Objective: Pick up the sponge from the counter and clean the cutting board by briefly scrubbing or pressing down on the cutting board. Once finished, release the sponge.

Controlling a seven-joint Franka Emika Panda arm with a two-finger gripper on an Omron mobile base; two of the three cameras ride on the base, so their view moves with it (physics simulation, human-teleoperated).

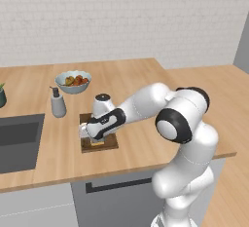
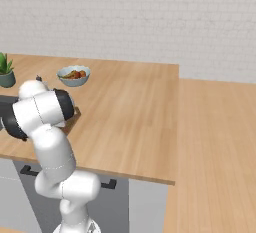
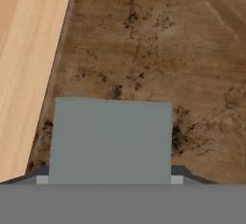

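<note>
Now scrub step in hand. Sponge [image 3: 110,140] clamped between gripper [image 3: 109,180] jaws, grey-blue top facing hand camera, low over cutting board [image 3: 158,45], near its edge; contact with board not certain. Stained board surface stretches toward 12 and 2 o'clock of sponge; counter [image 3: 29,50] strip at 10 o'clock. Left base view: hand low over board [image 1: 110,143], soap bottle [image 1: 58,103] at 10 o'clock, fruit bowl [image 1: 73,81] at 11. Judgement: next move calls for pressing down or short rub, then opening jaws to drop sponge.
</note>
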